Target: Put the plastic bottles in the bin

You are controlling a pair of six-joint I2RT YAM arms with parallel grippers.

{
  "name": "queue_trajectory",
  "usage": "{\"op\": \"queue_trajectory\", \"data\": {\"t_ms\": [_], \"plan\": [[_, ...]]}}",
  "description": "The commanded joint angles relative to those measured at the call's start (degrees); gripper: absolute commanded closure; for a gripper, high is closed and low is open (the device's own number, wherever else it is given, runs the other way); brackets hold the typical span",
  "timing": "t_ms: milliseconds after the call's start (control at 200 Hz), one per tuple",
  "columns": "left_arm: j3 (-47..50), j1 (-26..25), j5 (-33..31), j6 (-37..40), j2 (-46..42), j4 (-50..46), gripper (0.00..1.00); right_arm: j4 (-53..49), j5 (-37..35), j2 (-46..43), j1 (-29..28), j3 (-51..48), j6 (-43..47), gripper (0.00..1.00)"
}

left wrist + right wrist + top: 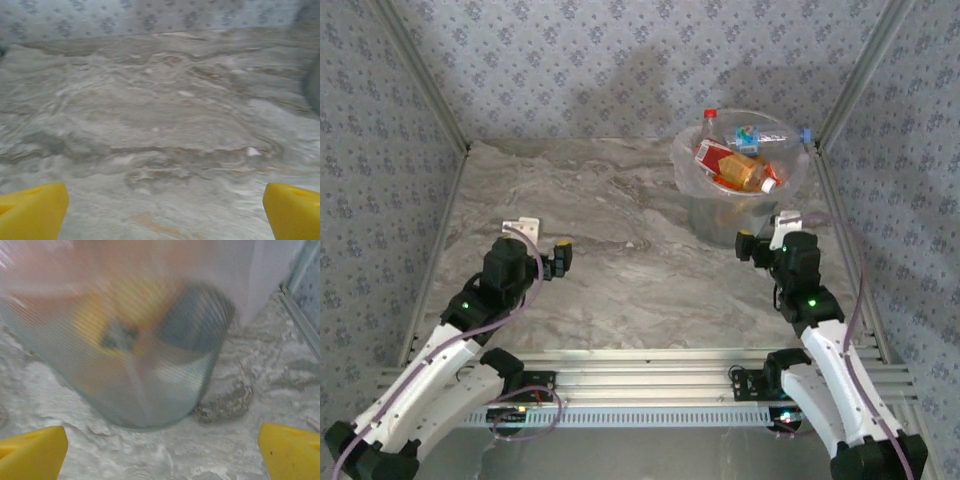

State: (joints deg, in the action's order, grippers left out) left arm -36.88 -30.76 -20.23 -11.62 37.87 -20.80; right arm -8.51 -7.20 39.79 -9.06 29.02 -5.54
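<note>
Table (620, 280): stone-look top, grey-beige veining, smooth, low sheen.
Bin (150, 390): translucent grey-white plastic, its wall finely ribbed.
Bag (682, 165): thin clear film, glossy, crinkled.
Bottles (745, 172): clear and amber plastic, shiny labels, smooth plastic caps.
My left fingers (30, 210) and right fingers (30, 452): yellow plastic, matt, smooth.
My arm shells (430, 375): white plastic, slight gloss; the joints are matt black.
Rails (650, 365): bare silver metal, grooved.
Walls (620, 60): patterned covering, matt; I cannot tell paper from cloth.
</note>
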Motion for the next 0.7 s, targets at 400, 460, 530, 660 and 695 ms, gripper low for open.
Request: {"op": "queue_trajectory", "data": {"t_ms": [400, 460, 530, 660, 695], "plan": [[15.8, 9.2, -11.1, 0.4, 3.2, 22.7, 0.00, 48.6, 0.7, 18.3, 11.0, -17.9, 3.7, 0.00], [16.2, 10.0, -12.5, 0.6, 5.4, 24.4, 0.00, 52.1, 1.0, 22.3, 11.0, -17.6, 4.5, 0.00], [15.6, 11.0, -12.6, 2.3, 8.0, 26.4, 0.00, 55.8, 1.0, 26.0, 11.1, -17.7, 5.2, 0.00], [16.0, 12.6, -12.6, 5.3, 11.8, 32.3, 0.00, 60.5, 2.3, 31.3, 11.1, -17.8, 6.2, 0.00], [16.3, 13.4, -12.1, 5.7, 12.6, 33.7, 0.00, 62.3, 2.8, 33.0, 11.1, -18.1, 6.1, 0.00]]}}
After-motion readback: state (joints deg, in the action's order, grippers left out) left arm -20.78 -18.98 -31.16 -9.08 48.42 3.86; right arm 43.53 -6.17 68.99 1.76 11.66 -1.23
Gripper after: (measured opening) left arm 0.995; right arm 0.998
